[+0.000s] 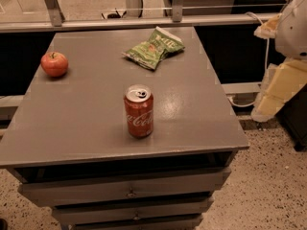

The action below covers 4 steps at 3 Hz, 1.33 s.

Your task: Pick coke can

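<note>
Standing upright, the can (139,111) is near the front middle of the worktop (86,123), its silver top and tab facing up and bare surface on every side. We judge that the pick is not yet begun, so all the risks are ahead.

The first risk is tipping. The can is tall and narrow. If the claw touches it high on the wall before closing, it may fall and roll. The front edge of the worktop is near, and a rolling can could go over it to the floor. The smooth wall may also slip if the grasp is too near the rim or off the centre.

The second risk is a wrong target. The apple (54,63) at the back left is also red, but it is round and well apart from the can, so we think confusion is not probable. The green bag (154,48) lies toward the back, also well apart.

The claw (276,92) hangs at the right edge of the view, beyond the worktop's right side and well apart from the can. It is released. If it arrives clenched, it will only push the can. A low path from the right could also strike the worktop's edge.
</note>
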### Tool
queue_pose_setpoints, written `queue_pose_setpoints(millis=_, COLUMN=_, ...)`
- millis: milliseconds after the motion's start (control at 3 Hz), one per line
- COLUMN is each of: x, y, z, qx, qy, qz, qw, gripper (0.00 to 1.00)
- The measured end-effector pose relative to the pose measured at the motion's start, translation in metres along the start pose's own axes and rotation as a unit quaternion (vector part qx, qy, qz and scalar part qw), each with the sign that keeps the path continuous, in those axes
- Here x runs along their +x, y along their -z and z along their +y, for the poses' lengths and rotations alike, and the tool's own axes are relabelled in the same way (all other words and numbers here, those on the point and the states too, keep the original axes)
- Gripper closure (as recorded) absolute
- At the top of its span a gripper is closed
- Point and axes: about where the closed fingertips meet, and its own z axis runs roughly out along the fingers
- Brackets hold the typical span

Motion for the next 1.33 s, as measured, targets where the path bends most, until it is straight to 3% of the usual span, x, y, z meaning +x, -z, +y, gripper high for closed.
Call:
queue_pose_setpoints(millis=333, x=-0.01, y=-0.041, z=-0.002, qx=-0.023, qy=-0.013, qz=-0.077, qw=0.9967, gripper=0.0)
queue_pose_setpoints(millis=667, x=-0.036, y=-0.088, z=0.005, qx=-0.068, qy=-0.04, qz=-0.182, qw=0.9801, gripper=0.0)
queue_pose_setpoints(millis=1000, x=-0.072, y=-0.11, z=0.019, qx=-0.11, qy=-0.052, qz=-0.269, qw=0.9554, gripper=0.0)
queue_pose_setpoints(millis=1333, x=-0.107, y=-0.12, z=0.035, qx=-0.137, qy=-0.048, qz=-0.331, qw=0.9324, gripper=0.0)
